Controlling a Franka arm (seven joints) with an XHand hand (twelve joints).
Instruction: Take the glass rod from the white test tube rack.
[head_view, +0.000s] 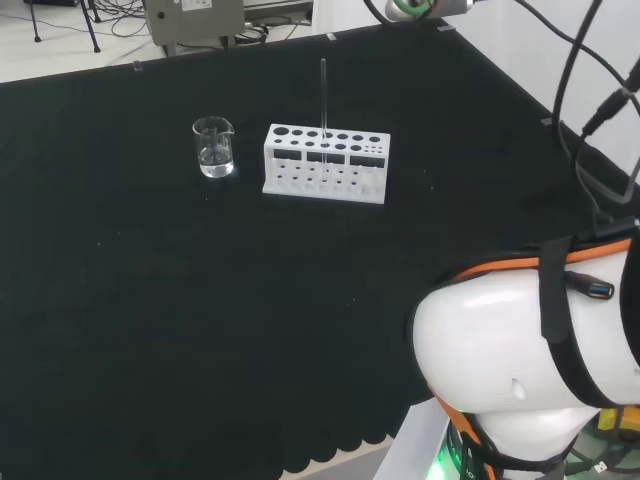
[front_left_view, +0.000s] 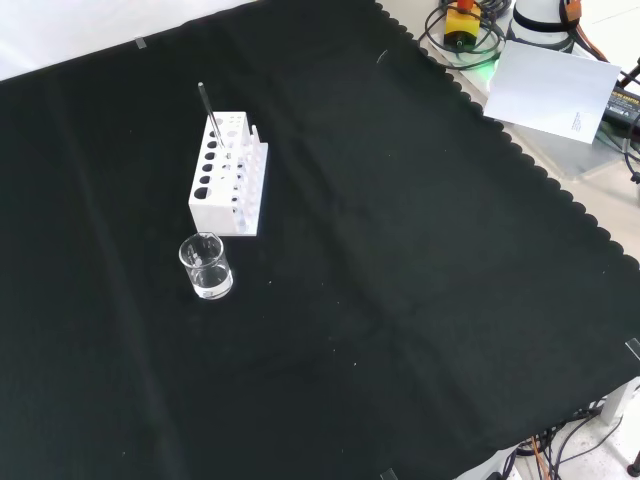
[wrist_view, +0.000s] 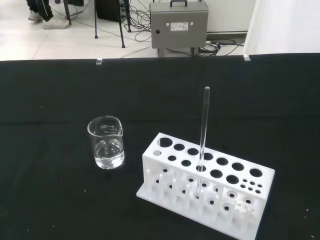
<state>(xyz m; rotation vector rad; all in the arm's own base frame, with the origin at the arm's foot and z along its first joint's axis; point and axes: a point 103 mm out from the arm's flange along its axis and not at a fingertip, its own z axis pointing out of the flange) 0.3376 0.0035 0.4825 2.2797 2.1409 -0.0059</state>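
A white test tube rack stands on the black cloth. A thin glass rod stands upright in one of its holes, rising well above the rack. In the wrist view the rack and rod are seen from some distance off, with the rod in a middle hole of the rack's near row.
A small clear glass beaker with a little clear liquid stands beside the rack. The arm's white links rise at the head view's lower right. A grey box sits on the floor beyond the bench.
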